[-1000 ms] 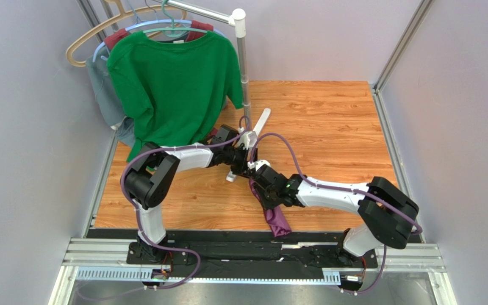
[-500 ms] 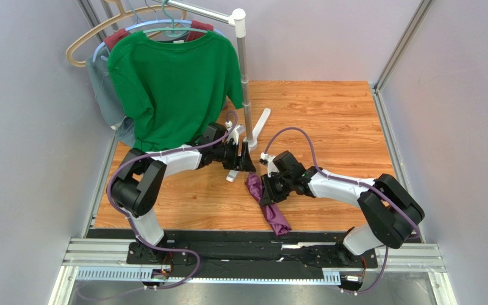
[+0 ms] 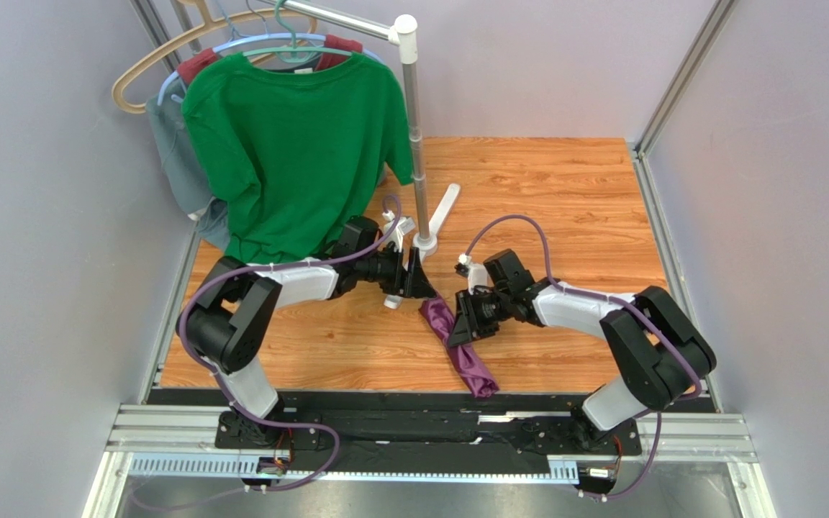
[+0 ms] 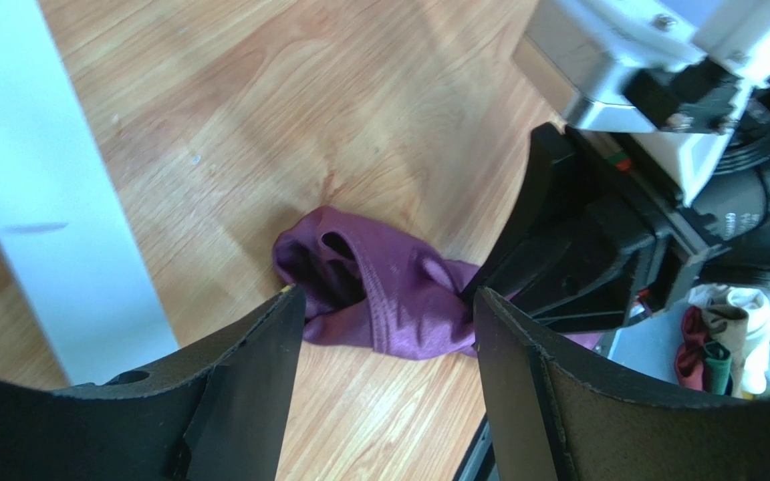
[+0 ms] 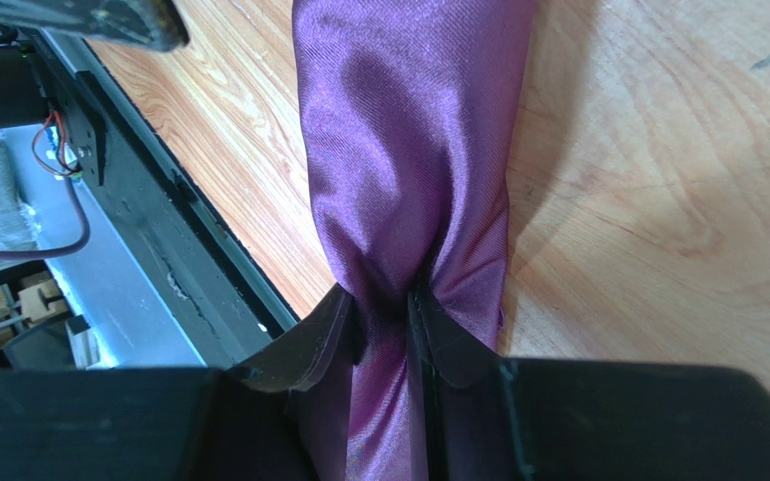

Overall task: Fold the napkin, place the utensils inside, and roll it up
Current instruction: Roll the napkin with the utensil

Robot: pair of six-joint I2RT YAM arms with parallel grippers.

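Turned in place since before, clamping napkin (image 3: 466, 352) in right gripper (image 3: 464, 322) near bench (image 3: 559, 183) front edge; holding left gripper (image 3: 422, 283) spread beside pole (image 3: 416, 140).

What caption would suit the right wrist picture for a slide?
Right tool shut on a bunched purple napkin that lies stretched across the wooden table.

Grey walls (image 3: 51, 270); wood tabletop (image 3: 570, 205); white garment rack (image 3: 415, 130).
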